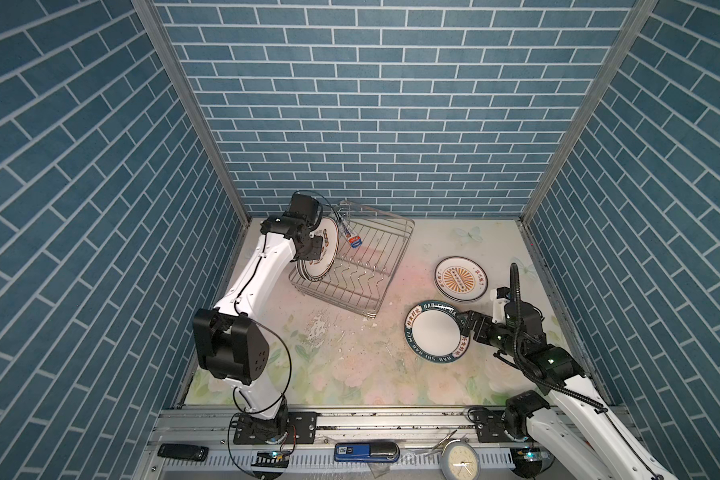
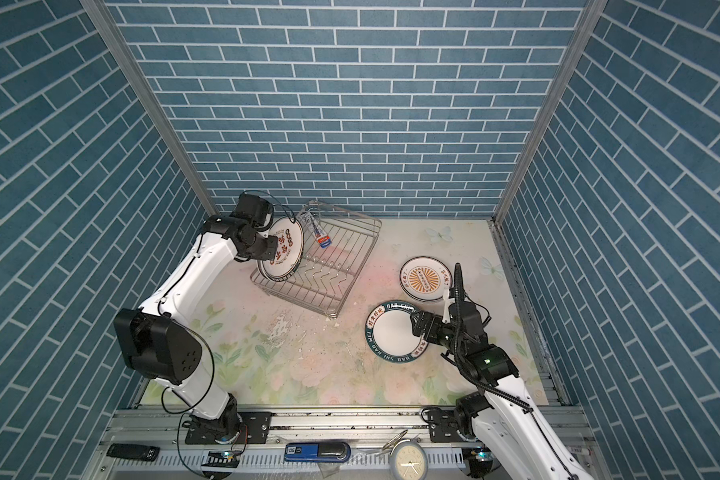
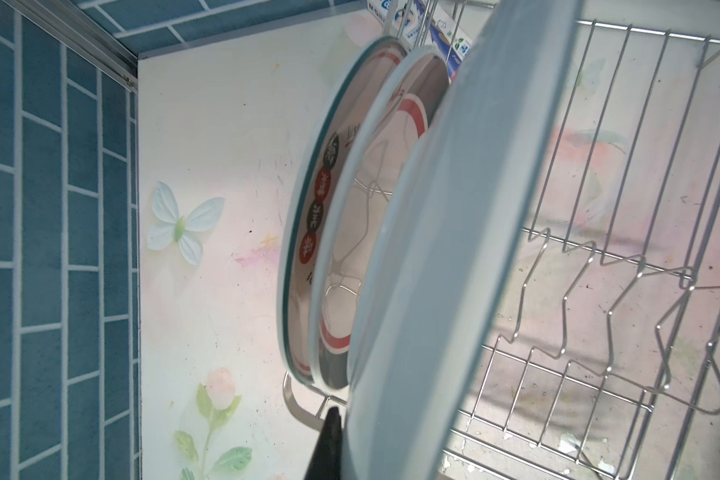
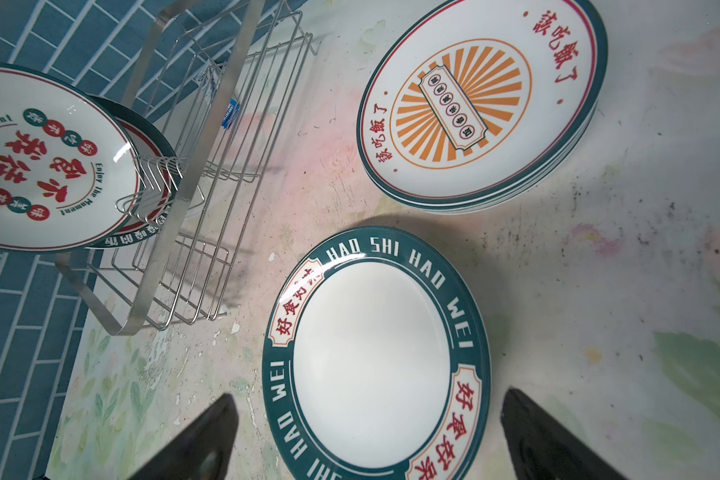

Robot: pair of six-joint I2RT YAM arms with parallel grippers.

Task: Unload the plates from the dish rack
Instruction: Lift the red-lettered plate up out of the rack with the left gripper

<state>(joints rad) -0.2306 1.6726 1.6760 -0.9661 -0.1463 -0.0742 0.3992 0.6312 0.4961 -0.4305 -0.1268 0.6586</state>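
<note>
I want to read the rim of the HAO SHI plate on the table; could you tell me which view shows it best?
The right wrist view: the HAO SHI plate is close, its lettering legible. In both top views the plate is small, with the right gripper over its rim. The left wrist view misses it.

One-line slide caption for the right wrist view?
Right end effector open over the flat teal-rimmed plate, sunburst stack beside it, more plates standing in the dish rack.

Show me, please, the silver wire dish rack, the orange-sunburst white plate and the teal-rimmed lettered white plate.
Dish rack [image 1: 376, 248], in a top view: bare floor wires.
Sunburst plate [image 1: 460, 278], in a top view: sunburst centre.
Teal-rimmed plate [image 4: 373, 363], right wrist view: blank white centre.
</note>
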